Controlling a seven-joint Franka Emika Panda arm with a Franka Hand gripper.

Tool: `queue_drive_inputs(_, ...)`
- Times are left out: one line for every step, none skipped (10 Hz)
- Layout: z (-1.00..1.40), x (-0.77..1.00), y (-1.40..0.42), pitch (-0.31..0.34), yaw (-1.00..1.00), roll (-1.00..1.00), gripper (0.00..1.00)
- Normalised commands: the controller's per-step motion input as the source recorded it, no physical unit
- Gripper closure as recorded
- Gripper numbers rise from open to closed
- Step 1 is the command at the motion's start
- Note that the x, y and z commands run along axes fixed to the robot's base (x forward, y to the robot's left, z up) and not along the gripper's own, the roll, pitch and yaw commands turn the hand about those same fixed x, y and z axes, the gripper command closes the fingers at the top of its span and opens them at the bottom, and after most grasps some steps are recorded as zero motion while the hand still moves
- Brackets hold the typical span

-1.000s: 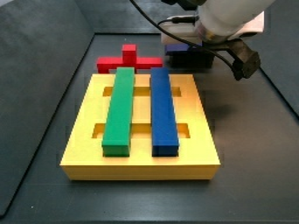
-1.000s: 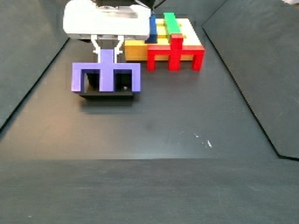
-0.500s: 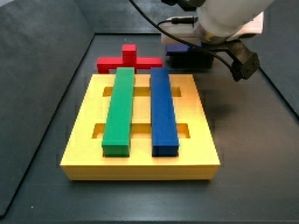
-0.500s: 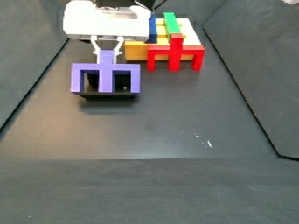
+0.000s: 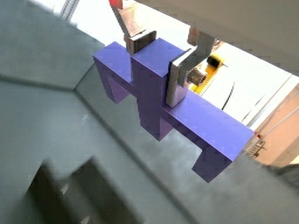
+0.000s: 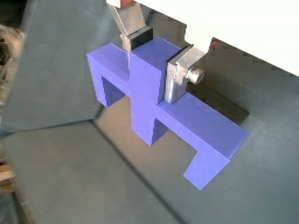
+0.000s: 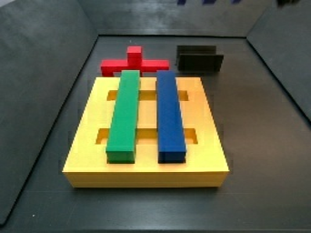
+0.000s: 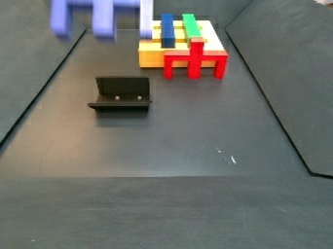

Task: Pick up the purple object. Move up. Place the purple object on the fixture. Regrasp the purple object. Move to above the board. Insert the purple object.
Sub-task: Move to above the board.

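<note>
Fingers (image 5: 184, 72) of the hand (image 5: 163, 59) are clamping the purple block (image 5: 163, 109) by its raised centre post, one silver plate on each flat face, a hold that is leaving both end legs free. In a side view the block (image 8: 93, 17) is hanging blurred, high above the fixture (image 8: 121, 96) and clear of it, so the fixture's recessed top is standing empty; the hand itself is out of frame there. Beyond the fixture, the yellow board (image 7: 85, 157) is lying on the dark counter (image 8: 182, 146), carrying the green bar (image 7: 125, 112) and blue bar (image 7: 169, 114), with the red cross block (image 7: 134, 63) at the board's near edge. Judging by this, the regrasp is done and the carry toward the board is next.
</note>
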Motion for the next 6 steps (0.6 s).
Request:
queue_drive_inputs(1.40, 0.01, -0.02, 0.024, 0.03, 0.00, 1.00)
queue_drive_inputs(0.89, 0.01, -0.02, 0.045, 0.02, -0.01, 1.00)
queue_drive_inputs(0.40, 0.03, -0.01, 0.051, 0.02, 0.00, 1.00)
queue_drive_inputs(0.25, 0.04, -0.01, 0.060, 0.02, 0.01, 1.00)
queue_drive_inputs(0.29, -1.00, -1.40, 0.102, -0.11, -1.00, 1.00)
queue_drive_inputs(0.29, -1.02, -1.40, 0.092, -0.11, -1.00, 1.00)
